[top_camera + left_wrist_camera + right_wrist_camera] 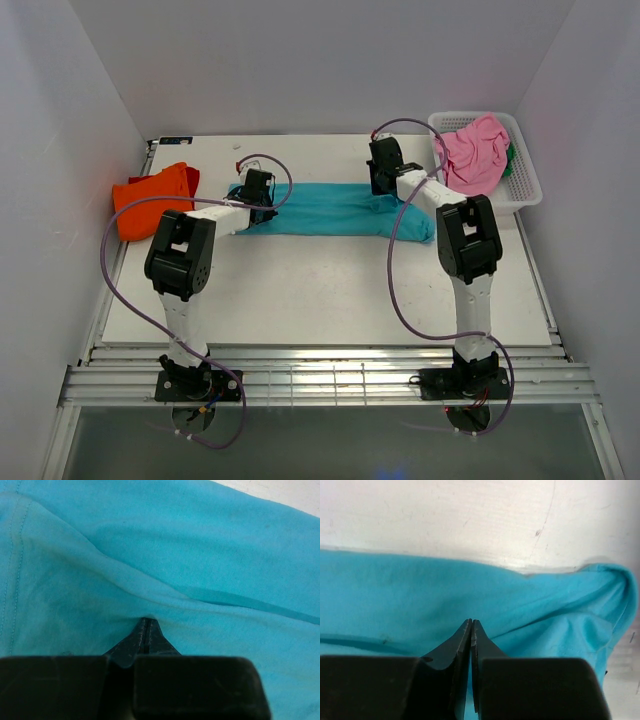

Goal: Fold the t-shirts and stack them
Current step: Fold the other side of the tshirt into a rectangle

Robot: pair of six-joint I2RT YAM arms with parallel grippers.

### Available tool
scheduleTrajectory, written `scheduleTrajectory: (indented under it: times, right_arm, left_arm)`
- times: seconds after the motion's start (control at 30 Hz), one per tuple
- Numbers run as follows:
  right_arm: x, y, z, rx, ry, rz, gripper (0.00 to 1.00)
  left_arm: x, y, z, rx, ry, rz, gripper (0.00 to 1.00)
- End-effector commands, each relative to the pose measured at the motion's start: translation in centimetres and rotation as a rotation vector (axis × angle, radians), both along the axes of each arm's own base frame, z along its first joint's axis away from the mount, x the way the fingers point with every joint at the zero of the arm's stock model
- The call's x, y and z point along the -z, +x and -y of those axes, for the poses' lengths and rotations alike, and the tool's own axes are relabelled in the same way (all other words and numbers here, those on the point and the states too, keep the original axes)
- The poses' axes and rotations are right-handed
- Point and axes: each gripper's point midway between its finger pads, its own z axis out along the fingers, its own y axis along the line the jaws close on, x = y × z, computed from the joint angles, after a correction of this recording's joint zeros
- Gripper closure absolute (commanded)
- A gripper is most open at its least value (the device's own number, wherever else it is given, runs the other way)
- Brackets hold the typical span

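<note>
Teal t-shirt lay stretched in a long band across the middle of the table, left to right. From above both its ends were covered by the arms, so sleeves & collar couldn't be made out in the top view. Left gripper was pressed together at the band's left end, tips pinching teal cloth, w/ creases running out from the tips. A stitched seam ran down the left side of that wrist view, and the rest of the shirt was cut off at the frame edges. Right gripper was likewise closed at the right end, pinching the teal cloth (a sliver of teal showed between its fingers lower down). The shirt's rounded, folded-over corner sat just to its right, w/ bare white table beyond. Orange t-shirt sat bunched at the table's left edge, near the left gripper but apart from the teal one; whether it was neatly folded, couldn't tell. Pink t-shirt was heaped in the white basket at the far right, covering part of its left rim. A bit of green cloth peeked from behind the pink, mostly hidden. Purple cables looped off both arms. A small dark strip at the table's far-left corner was too small to read.
</note>
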Motion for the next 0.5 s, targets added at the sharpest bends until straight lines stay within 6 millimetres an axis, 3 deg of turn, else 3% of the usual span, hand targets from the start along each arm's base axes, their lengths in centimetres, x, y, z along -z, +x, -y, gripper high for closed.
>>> scheduleTrajectory:
  times: [0.0, 0.13, 0.2, 0.23, 0.33, 0.47]
  right_arm:
    - [-3.8, 3.6, -0.4, 0.028, 0.012, 0.154, 0.92]
    - [-6.4, 4.5, 0.3, 0.057, -0.006, 0.226, 0.92]
    - [-6.7, 3.8, 0.5, 0.049, -0.016, 0.207, 0.91]
    - [-7.5, 3.4, 0.4, 0.035, -0.007, 0.206, 0.84]
    - [-6.9, 1.4, 0.1, -0.017, 0.0, 0.133, 0.7]
    - [-5.8, -1.0, 0.0, -0.066, 0.013, 0.074, 0.64]
  left_arm:
    - [0.4, -1.7, -1.7, -0.017, 0.052, -0.054, 1.0]
    - [0.4, -1.9, -1.9, -0.02, 0.059, -0.055, 1.0]
    - [0.3, -2.0, -1.9, -0.019, 0.057, -0.054, 1.0]
    - [0.1, -2.0, -1.9, -0.021, 0.053, -0.052, 1.0]
    - [-0.1, -2.0, -1.5, -0.016, 0.032, -0.047, 1.0]
    - [-0.1, -2.1, -1.1, -0.008, 0.009, -0.051, 1.0]
